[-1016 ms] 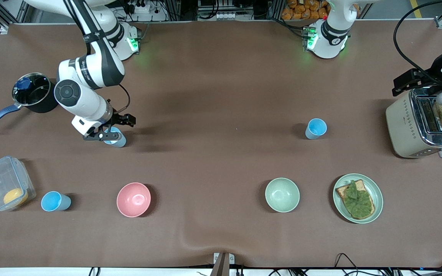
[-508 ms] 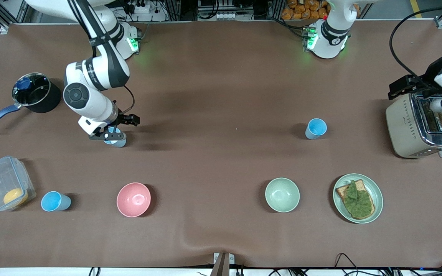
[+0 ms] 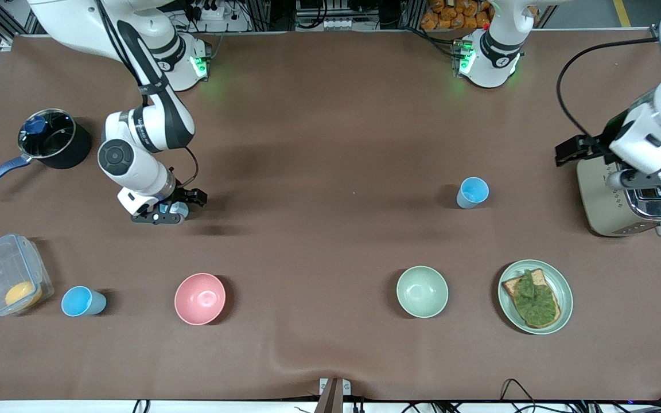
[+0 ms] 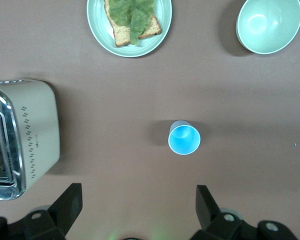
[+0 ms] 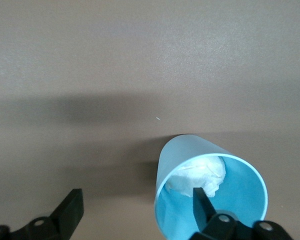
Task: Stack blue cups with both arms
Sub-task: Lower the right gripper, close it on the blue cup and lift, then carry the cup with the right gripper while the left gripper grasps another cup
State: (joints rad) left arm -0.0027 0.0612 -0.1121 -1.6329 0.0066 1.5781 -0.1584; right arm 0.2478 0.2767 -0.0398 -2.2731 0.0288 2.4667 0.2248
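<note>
Since the earlier frames, right gripper point(image 3: 165, 216) is dropping onto the cup point(image 5: 210, 192) near the saucepan point(image 3: 54, 137), fingers wide with one point(image 5: 202, 202) dipping inside the rim and the other outside, while left gripper point(image 3: 649, 183), also wide and empty, is pulling off the toaster point(image 3: 606, 198). Going near to far: one blue cup point(image 3: 82, 302) is sitting beside the pink bowl point(image 3: 199, 298), another point(image 3: 471, 192) farther up near the toaster. Cups are looking light, thin, slippery; pinching the wall at the rim seems best.

Right gripper point(image 3: 165, 213) low at the table, fingers spread; left gripper point(image 4: 139, 212) raised, fingers spread.
</note>
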